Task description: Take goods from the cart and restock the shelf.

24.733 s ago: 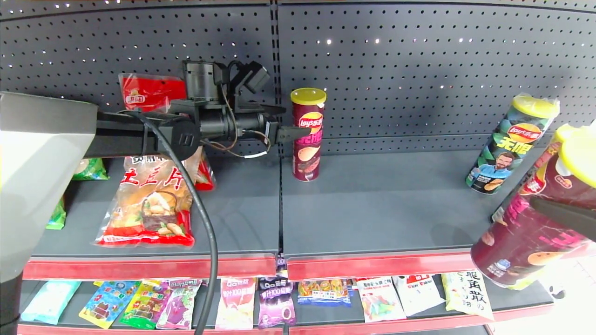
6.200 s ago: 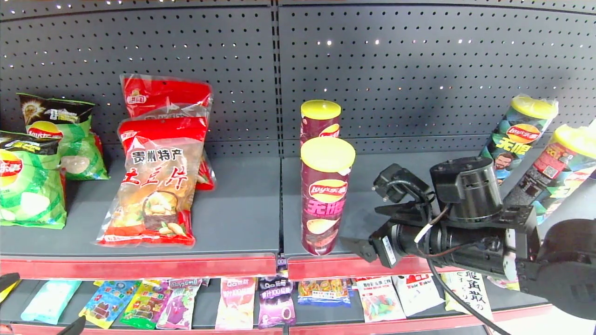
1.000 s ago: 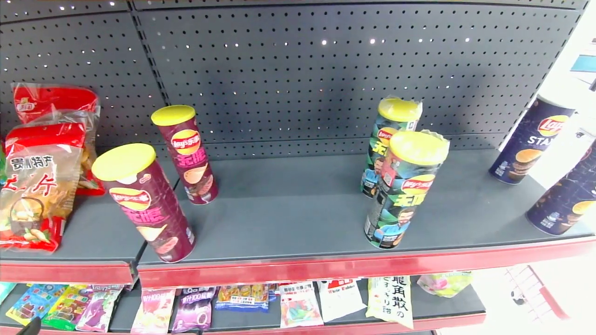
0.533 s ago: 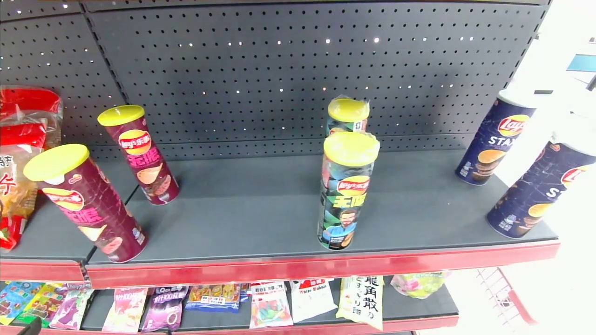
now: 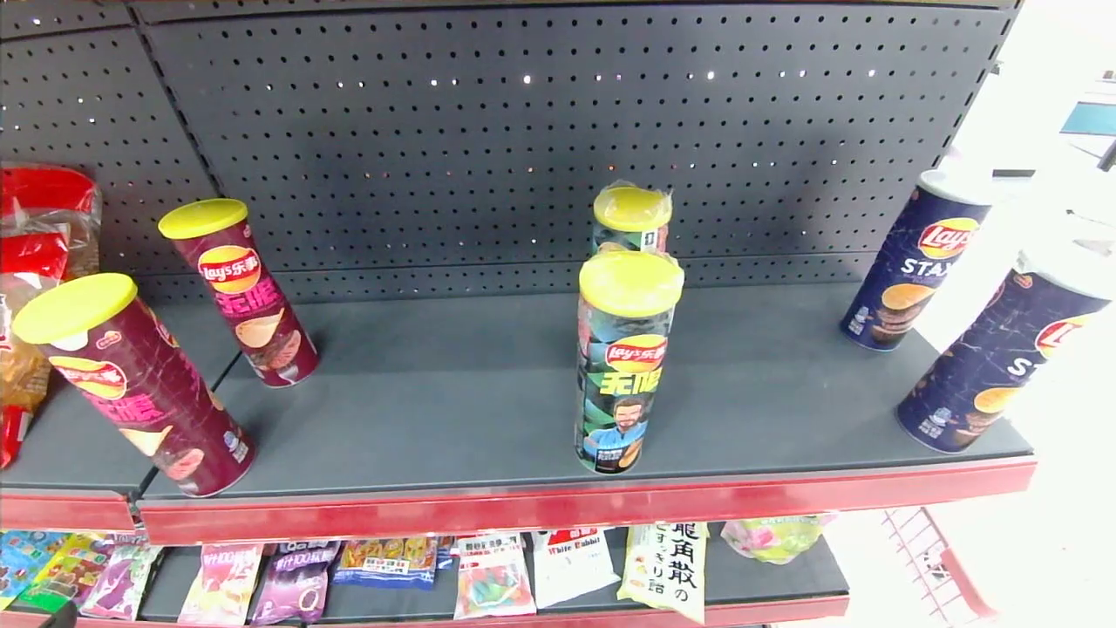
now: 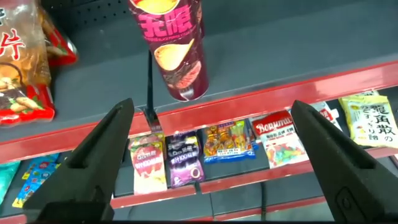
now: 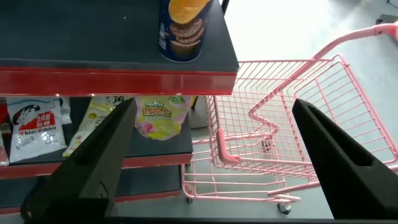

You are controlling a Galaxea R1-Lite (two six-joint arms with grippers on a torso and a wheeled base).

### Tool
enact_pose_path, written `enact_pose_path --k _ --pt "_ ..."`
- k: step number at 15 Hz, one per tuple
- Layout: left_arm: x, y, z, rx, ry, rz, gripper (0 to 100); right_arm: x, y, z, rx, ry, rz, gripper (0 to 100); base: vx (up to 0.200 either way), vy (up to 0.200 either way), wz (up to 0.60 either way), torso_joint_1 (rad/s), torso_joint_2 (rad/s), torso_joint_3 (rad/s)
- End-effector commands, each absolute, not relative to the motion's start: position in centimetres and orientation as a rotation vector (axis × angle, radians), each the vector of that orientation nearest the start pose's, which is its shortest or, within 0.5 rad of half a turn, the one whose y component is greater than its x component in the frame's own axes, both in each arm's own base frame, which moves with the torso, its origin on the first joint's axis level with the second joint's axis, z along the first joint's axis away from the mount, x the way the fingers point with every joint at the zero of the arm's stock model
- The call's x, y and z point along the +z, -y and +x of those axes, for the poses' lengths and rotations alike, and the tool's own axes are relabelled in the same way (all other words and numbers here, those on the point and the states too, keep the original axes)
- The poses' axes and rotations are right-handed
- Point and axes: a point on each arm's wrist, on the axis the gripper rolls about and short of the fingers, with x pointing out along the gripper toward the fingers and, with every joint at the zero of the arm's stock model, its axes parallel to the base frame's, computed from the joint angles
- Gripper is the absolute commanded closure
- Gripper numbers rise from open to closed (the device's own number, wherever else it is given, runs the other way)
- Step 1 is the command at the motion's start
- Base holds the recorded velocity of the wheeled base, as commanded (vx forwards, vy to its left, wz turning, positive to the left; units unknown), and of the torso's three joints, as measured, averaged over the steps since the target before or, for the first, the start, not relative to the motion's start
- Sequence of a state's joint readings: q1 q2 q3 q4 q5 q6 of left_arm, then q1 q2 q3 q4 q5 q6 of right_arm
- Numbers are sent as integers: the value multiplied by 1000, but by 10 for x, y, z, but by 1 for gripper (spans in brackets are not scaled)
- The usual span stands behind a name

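Right wrist view: right fingers (image 7: 93, 168) released facing pink cart (image 7: 219, 140), left fingers (image 6: 93, 162) released too; cart looks empty, restocking probably done

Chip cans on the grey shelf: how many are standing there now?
6. Left: front maroon can, rear maroon can. Middle: front green can, rear green can, partly hidden. Right: rear navy can, front navy can. More may sit outside the view.
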State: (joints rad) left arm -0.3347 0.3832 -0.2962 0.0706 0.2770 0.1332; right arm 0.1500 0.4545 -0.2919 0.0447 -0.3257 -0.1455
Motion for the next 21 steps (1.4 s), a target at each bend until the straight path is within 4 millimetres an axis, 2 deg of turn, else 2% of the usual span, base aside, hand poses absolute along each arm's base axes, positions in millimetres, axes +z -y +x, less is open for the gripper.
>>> enact_pose_path --k 1,3,6,21 --pt "156 -5 4 -68 -145 180 0 155 5 16 -160 -224 -195 0 0 0 0 0 0 0" --pt "156 -5 4 -71 -144 176 0 155 5 16 -160 -223 -194 0 0 0 0 0 0 0" --pt "154 -5 4 -79 -149 176 0 153 5 16 -158 -232 -196 0 0 200 0 -1 -1 1" --pt "143 -8 -3 -73 -155 178 0 153 4 16 -132 -229 -192 0 0 0 0 0 0 0"
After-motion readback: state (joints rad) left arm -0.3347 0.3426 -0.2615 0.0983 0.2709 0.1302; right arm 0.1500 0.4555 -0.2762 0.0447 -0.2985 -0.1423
